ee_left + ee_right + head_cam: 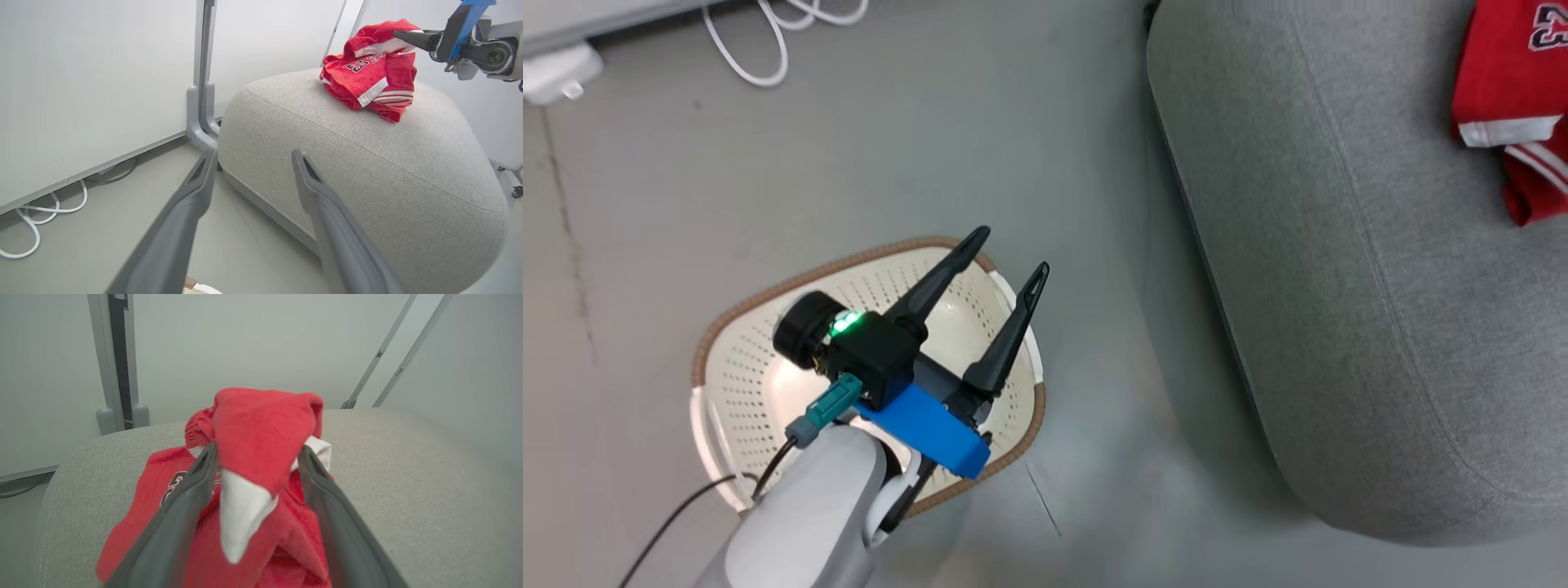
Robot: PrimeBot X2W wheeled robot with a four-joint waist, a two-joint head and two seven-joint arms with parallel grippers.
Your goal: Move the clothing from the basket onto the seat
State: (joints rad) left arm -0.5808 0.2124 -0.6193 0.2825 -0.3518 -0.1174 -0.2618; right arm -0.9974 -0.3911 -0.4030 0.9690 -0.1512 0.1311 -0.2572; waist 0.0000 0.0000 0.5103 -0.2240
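The red clothing (1511,90) with white trim lies bunched on the far part of the grey seat (1339,286); a dark "23" shows on it. In the left wrist view the clothing (367,77) sits atop the seat (367,171), and my right gripper (402,36) reaches into its top fold. My right gripper (258,449) stands open, with a raised peak of the clothing (261,428) between its spread fingers. The cream basket (743,367) stands on the floor left of the seat, and no garment shows inside it. My left gripper (1011,251) hovers open over it, holding nothing.
White cables (760,57) and a white power adapter (556,73) lie on the floor at the far left, by a pale wall panel with a grey post (202,102). A strip of bare grey floor (1094,327) separates basket and seat.
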